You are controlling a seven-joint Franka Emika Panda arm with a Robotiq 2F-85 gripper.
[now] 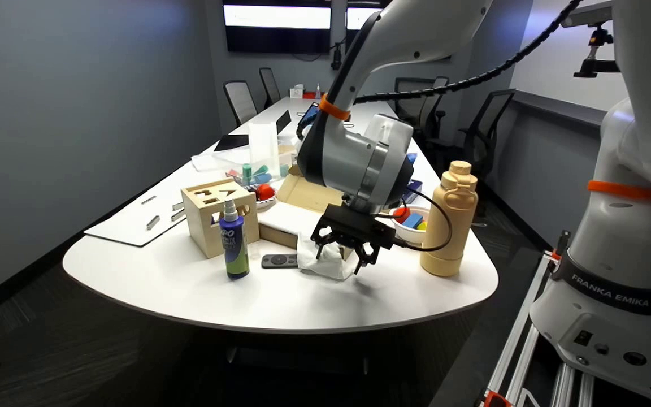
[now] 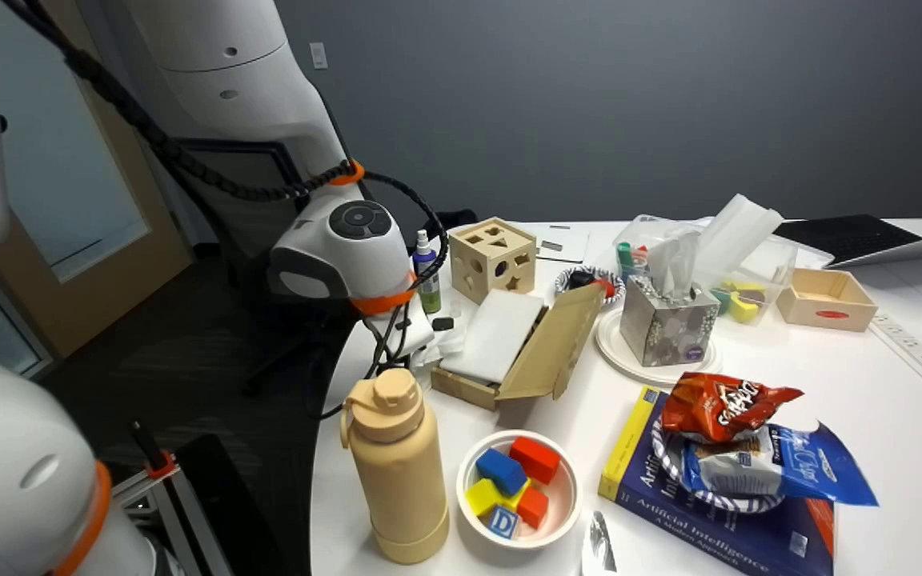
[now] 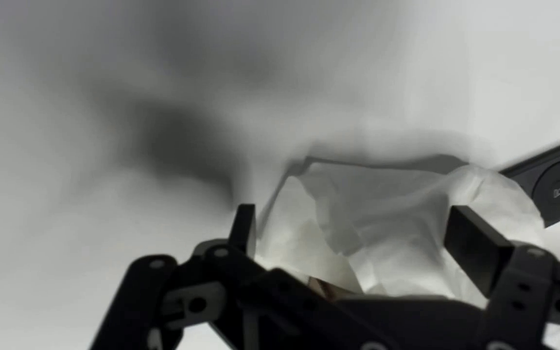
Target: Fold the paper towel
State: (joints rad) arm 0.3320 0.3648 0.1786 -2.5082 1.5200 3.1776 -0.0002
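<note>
Bent over, angled down, w/ gripper (image 1: 338, 263) low & gaping wide over creased paper towel (image 3: 396, 214). Close beside gripper, cardbd box (image 2: 465, 390) w/ white slab (image 2: 497, 336); farther off, bowl (image 2: 563, 500) w/ red/blue/yellow blocks (image 2: 501, 470), then basket (image 2: 671, 466) w/ snack bags (image 2: 725, 406).

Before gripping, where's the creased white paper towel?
In an exterior view, the towel is under the open black tool, right of the dark oblong remote.

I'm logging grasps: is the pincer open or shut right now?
Open: in the wrist view, the pincer has its fingers well apart, the paper towel showing between them.
</note>
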